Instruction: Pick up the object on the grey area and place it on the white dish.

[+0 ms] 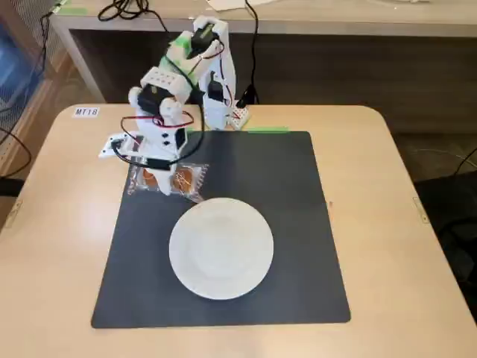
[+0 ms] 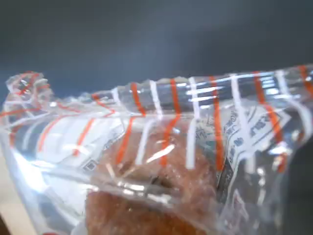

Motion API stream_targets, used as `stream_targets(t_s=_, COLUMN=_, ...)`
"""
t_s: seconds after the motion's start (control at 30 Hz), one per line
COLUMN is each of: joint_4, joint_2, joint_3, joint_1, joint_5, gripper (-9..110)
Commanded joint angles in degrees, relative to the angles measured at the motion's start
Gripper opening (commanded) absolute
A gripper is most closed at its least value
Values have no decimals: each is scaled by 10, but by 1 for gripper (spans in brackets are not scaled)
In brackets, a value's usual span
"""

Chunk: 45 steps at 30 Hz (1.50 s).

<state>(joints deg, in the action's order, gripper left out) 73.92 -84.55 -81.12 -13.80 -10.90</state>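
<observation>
The snack (image 1: 186, 179), orange-brown pieces in a clear crinkly wrapper with red and white stripes, lies at the upper left of the dark grey mat (image 1: 283, 224). In the wrist view the snack (image 2: 161, 161) fills the frame, very close to the camera. My gripper (image 1: 162, 181) reaches straight down onto the middle of the snack and seems closed on the wrapper; its fingertips are hidden. The snack is still at mat level. The white plate (image 1: 221, 247) sits empty in the middle of the mat, just below and right of the snack.
The arm's base (image 1: 216, 89) stands at the mat's far edge. Cables (image 1: 127, 9) lie on a bench behind. A label (image 1: 86, 112) is stuck on the light wooden tabletop (image 1: 387, 194) at upper left.
</observation>
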Motion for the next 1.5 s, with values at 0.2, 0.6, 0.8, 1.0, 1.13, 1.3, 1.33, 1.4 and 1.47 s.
stream_targets(t_s=0.2, joint_4=-127, joint_2=62, joint_3=33, joint_1=83, joint_5=40, gripper=15)
stream_targets(t_s=0.6, joint_4=-191, joint_2=129, joint_3=33, joint_1=105, joint_5=46, gripper=17)
stream_targets(t_s=0.8, joint_4=-200, joint_2=133, joint_3=33, joint_1=120, joint_5=72, gripper=17)
stream_targets(t_s=1.0, joint_4=-183, joint_2=123, joint_3=31, joint_1=133, joint_5=80, gripper=33)
stream_targets(t_s=1.13, joint_4=-157, joint_2=105, joint_3=30, joint_1=145, joint_5=82, gripper=40)
stream_targets(t_s=1.3, joint_4=-97, joint_2=61, joint_3=28, joint_1=148, joint_5=81, gripper=43)
stream_targets(t_s=1.33, joint_4=-85, joint_2=48, joint_3=27, joint_1=148, joint_5=79, gripper=43)
stream_targets(t_s=1.4, joint_4=-62, joint_2=18, joint_3=27, joint_1=149, joint_5=75, gripper=43)
stream_targets(t_s=1.47, joint_4=-37, joint_2=-25, joint_3=27, joint_1=151, joint_5=75, gripper=40)
